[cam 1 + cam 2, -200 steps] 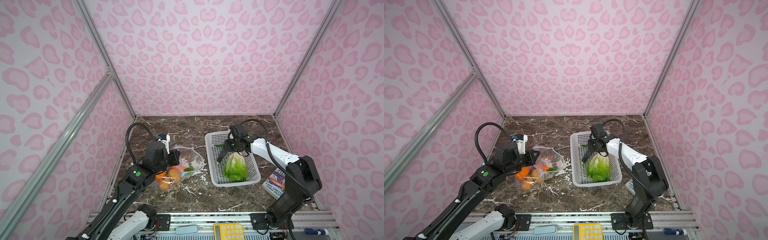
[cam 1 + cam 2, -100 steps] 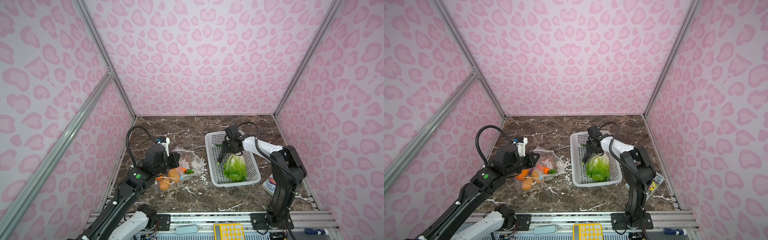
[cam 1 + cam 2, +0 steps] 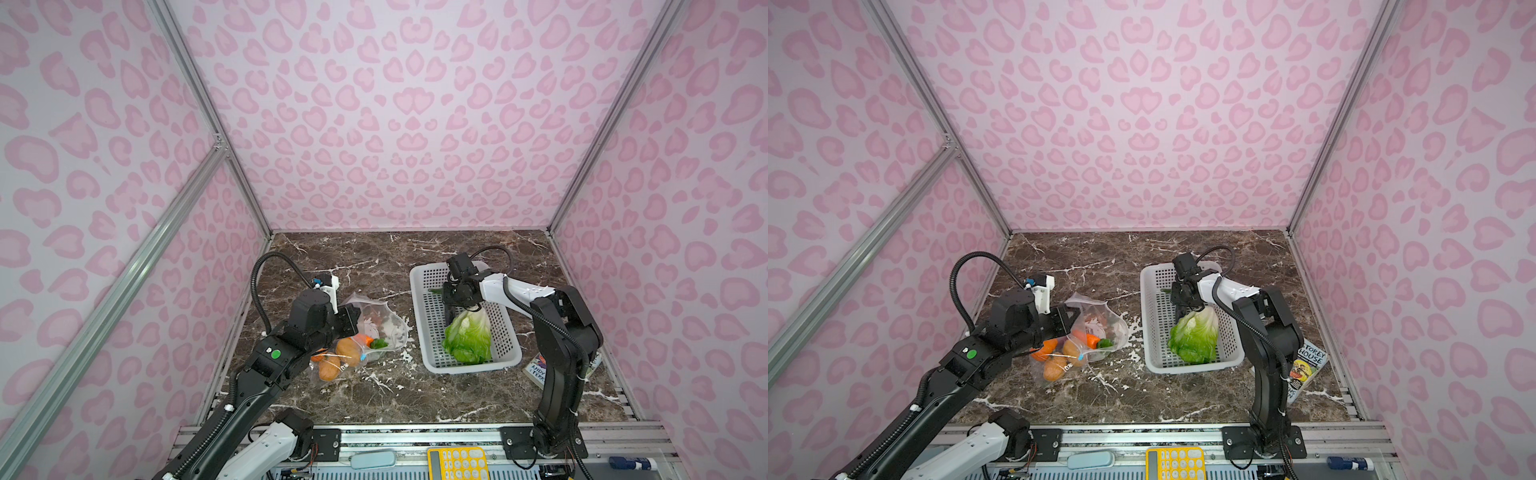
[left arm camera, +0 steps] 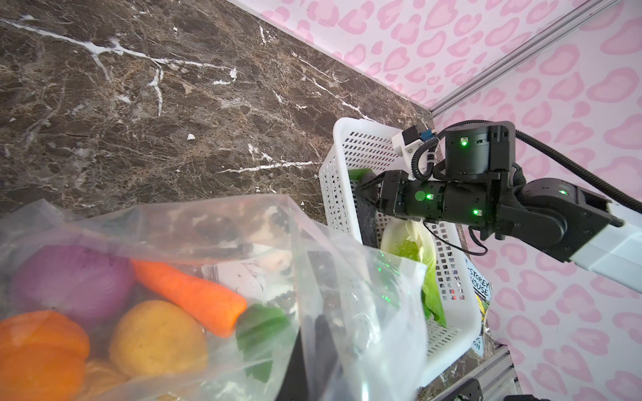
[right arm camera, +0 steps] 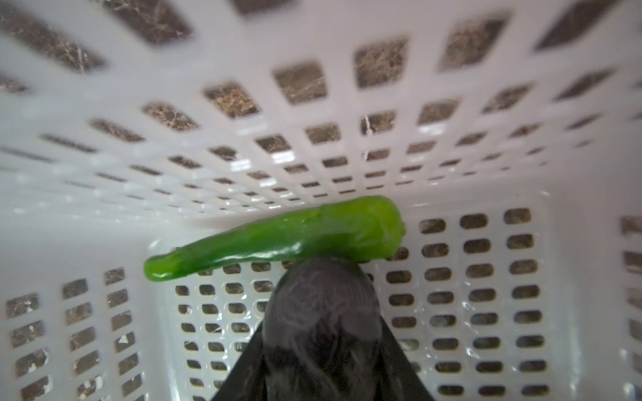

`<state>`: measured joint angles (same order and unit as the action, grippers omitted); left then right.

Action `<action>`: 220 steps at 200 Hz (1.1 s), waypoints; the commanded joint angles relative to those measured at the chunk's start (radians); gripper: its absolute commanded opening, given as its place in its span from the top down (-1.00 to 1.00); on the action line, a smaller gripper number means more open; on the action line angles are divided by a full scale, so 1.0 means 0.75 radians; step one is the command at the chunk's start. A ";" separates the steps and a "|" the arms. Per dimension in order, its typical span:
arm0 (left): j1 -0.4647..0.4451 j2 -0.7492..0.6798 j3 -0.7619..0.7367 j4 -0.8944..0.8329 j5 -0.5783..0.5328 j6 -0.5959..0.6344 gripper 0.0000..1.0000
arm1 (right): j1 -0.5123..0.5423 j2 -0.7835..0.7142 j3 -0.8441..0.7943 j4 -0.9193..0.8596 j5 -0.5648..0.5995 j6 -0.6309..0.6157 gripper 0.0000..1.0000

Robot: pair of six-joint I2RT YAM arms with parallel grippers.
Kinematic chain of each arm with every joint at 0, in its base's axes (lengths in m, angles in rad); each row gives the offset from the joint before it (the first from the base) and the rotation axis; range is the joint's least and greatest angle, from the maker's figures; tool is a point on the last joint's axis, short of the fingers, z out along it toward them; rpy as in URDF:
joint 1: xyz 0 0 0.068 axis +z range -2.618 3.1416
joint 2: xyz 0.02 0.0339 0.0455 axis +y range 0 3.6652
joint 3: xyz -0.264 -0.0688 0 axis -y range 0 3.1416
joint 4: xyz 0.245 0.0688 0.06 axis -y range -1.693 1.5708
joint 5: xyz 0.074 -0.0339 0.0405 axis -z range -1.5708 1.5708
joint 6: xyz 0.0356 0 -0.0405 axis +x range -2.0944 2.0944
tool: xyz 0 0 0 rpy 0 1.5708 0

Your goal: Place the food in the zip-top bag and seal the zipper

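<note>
surface: dark marble tabletop (image 3: 374, 257) | room: pink-patterned walls (image 3: 395, 104), aluminium posts (image 3: 622, 114)

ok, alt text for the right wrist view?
A green pepper lies in the white perforated basket, where its floor meets a wall. The right gripper shows in the foreground, the dark end of an eggplant between its fingers; whether it grips is unclear.
</note>
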<state>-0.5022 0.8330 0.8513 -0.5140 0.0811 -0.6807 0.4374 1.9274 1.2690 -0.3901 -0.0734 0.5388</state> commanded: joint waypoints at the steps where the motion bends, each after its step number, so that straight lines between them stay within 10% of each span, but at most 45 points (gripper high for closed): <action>1: 0.001 -0.004 -0.002 0.033 -0.012 -0.002 0.94 | -0.004 -0.029 -0.016 0.023 -0.004 0.016 0.35; 220: 0.001 0.008 0.031 0.035 -0.018 -0.007 0.94 | 0.040 -0.567 -0.053 0.296 -0.390 -0.065 0.58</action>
<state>-0.5022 0.8326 0.8543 -0.5144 0.0784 -0.6811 0.4191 1.5337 1.2098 -0.2359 -0.2939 0.5266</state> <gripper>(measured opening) 0.049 0.341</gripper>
